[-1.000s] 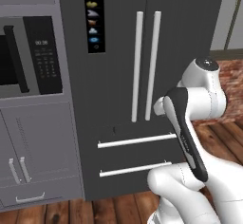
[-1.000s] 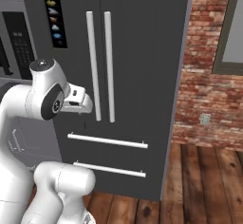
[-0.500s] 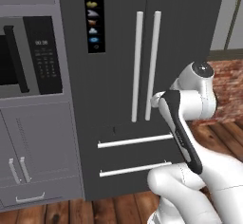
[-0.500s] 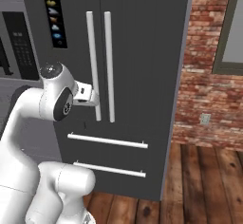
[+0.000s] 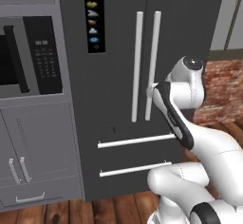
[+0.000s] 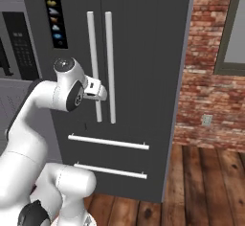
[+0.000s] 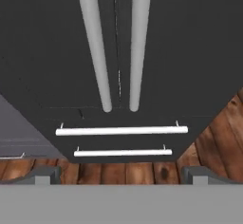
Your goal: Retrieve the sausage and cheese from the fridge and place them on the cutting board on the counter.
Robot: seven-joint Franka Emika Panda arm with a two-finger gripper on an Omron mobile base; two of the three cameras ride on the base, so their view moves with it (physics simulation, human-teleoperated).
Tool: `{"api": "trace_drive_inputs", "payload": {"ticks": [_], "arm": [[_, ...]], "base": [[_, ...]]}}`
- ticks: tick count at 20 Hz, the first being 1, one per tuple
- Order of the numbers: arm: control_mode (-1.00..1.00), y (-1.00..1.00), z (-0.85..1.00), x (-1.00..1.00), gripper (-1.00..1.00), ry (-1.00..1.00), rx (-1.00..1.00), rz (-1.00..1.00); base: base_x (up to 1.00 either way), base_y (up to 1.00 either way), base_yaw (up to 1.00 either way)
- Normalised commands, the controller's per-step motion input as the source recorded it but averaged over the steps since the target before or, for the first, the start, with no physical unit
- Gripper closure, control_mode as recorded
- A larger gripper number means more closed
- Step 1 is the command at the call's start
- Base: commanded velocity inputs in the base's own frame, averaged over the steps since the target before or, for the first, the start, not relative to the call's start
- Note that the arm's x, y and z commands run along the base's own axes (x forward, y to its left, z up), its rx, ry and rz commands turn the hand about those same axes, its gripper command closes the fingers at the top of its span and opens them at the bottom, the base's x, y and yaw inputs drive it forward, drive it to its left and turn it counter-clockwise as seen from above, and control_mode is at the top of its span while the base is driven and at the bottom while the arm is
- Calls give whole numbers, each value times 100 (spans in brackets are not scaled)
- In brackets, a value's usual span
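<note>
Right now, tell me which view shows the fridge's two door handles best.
The right base view: both door handles stand full length, except where the arm crosses the left one. In the left base view the arm crosses the right handle's lower part. The hand view shows their lower ends, foreshortened, above the drawer handles.

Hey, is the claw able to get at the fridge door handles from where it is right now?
Probably yes. The claw is open and faces the two door handles, with nothing between them. Both fridge doors are shut, so one handle must be gripped first.
</note>
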Motion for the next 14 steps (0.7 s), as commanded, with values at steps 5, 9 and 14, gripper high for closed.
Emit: {"api": "trace_drive_inputs", "payload": {"ticks": [5, 9, 14], "arm": [[-100, -21, 12, 53, -100, 2, 0, -8], [-100, -22, 8, 48, -100, 0, 0, -2], [-100, -6, 1, 48, -100, 0, 2, 0]], "base": [[0, 0, 0], [0, 0, 0], [0, 0, 0]]}}
